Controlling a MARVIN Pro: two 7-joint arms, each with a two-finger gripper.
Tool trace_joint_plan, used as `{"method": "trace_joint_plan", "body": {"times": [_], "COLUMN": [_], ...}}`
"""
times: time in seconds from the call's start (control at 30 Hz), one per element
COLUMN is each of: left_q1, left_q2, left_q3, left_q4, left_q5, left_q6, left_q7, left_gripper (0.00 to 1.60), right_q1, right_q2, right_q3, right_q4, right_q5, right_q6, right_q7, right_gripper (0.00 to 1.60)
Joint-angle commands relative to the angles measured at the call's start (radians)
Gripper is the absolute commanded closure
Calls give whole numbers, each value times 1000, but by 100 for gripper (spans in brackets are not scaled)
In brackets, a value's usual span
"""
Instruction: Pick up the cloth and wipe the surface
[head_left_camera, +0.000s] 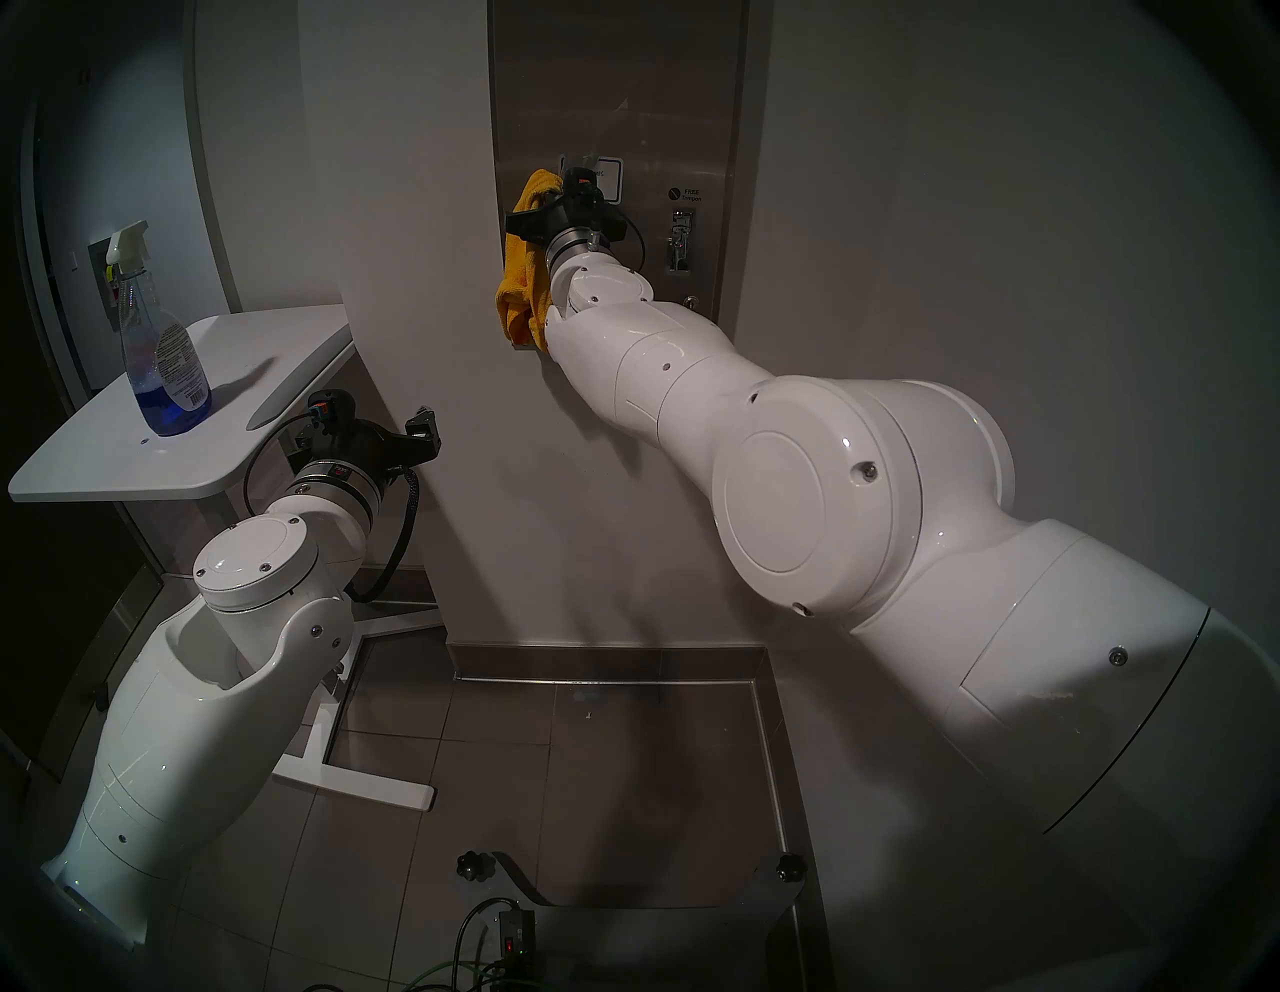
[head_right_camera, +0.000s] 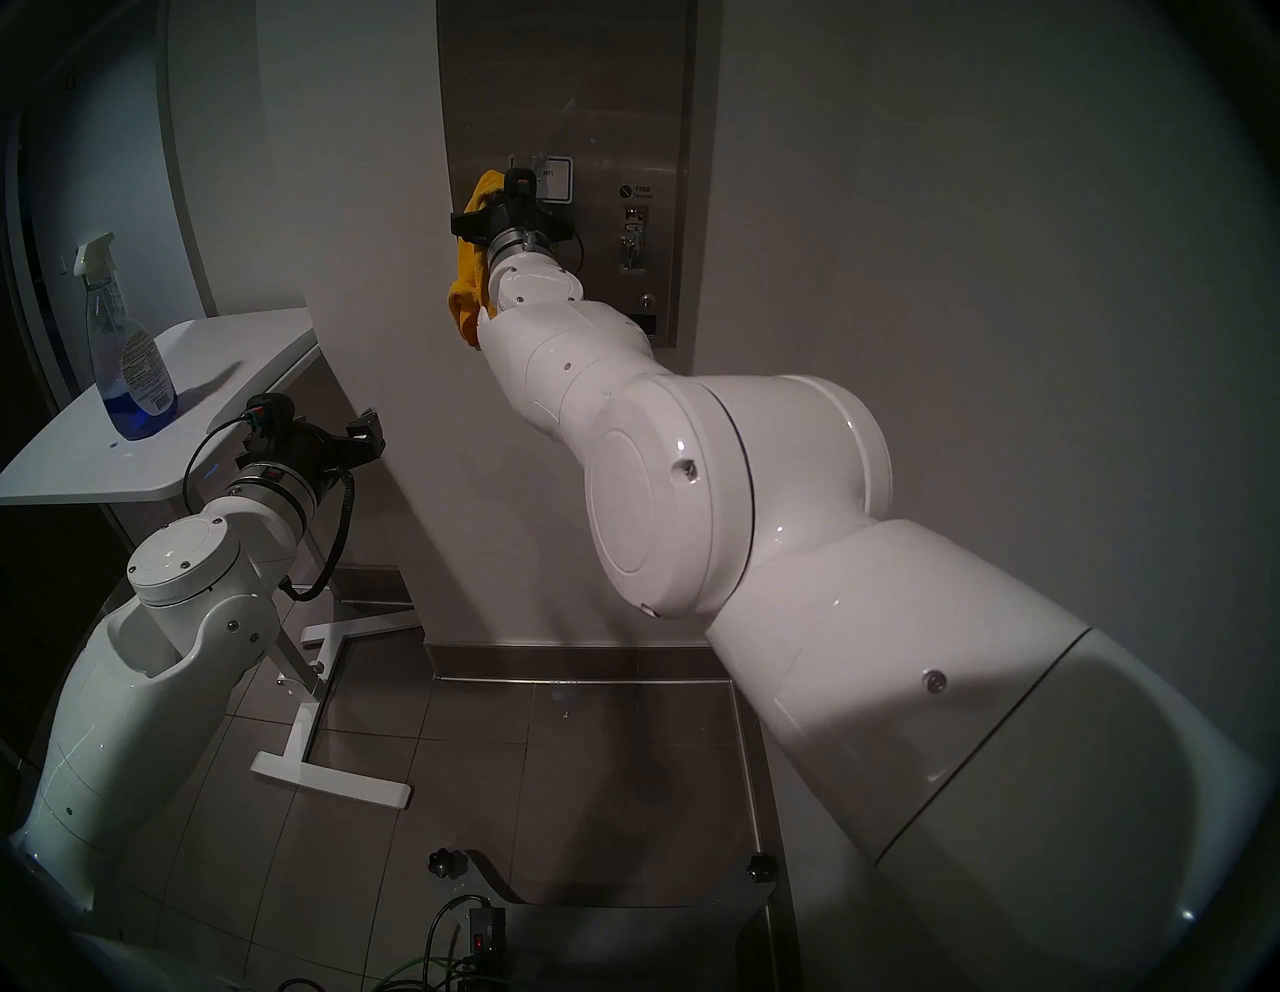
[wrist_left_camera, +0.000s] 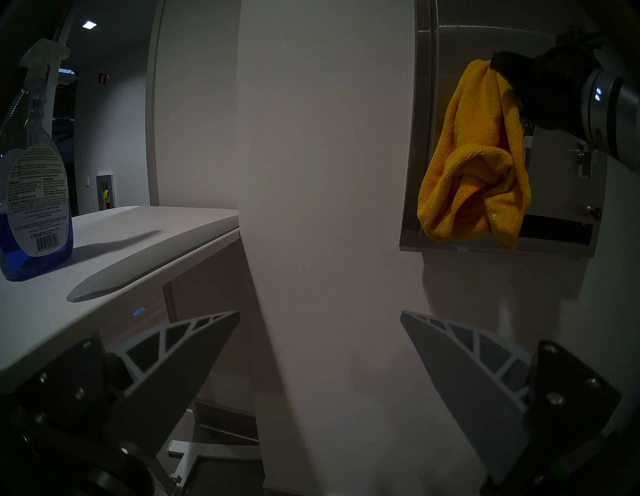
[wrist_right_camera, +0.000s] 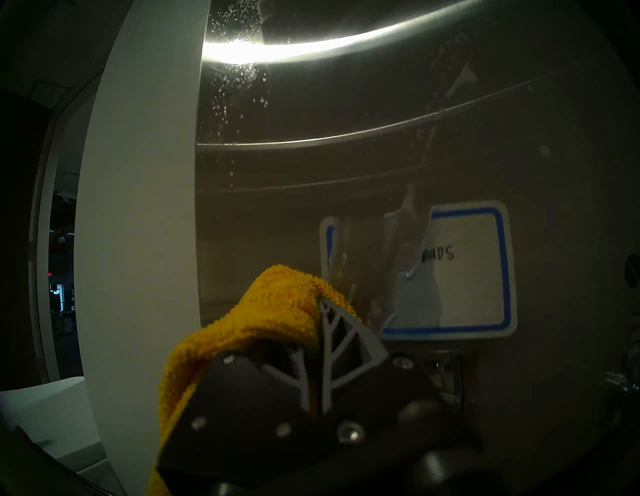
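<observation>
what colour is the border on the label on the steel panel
Blue, on a white label; the right wrist view shows it best.

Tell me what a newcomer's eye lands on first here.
The yellow cloth stands out, pinched in the right pincer and hanging against the steel dispenser panel near its left edge. Next comes the spray bottle of blue liquid, upright on the white table at left, beside the open, empty left pincer.

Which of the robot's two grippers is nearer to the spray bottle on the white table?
Left. The left gripper hovers just beside the spray bottle's table; the right gripper is up at the steel panel.
</observation>
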Motion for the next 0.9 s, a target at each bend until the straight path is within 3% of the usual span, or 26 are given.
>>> {"method": "trace_joint_plan", "body": {"times": [0.0, 0.2, 0.6, 0.87], "left_q1": [-30, -28, -24, -25], "left_q2": [0, 0, 1, 2], "left_q3": [-15, -15, -12, -11], "left_q4": [-26, -25, -20, -22], "left_q5": [1, 1, 2, 2], "left_q6": [-10, -10, -8, -9], "left_q7": [-2, -2, -1, 0], "left_gripper": [0, 0, 0, 0], "right_q1": [-6, -30, -178, -215], "right_q2": [6, 6, 2, 2], "right_q3": [5, 10, 43, 48], "right_q4": [2, 3, 3, 4], "right_q5": [4, 10, 42, 47], "right_q6": [19, 27, 36, 75], "right_q7": [-9, -2, 19, 26], "right_gripper": [160, 160, 160, 160]}}
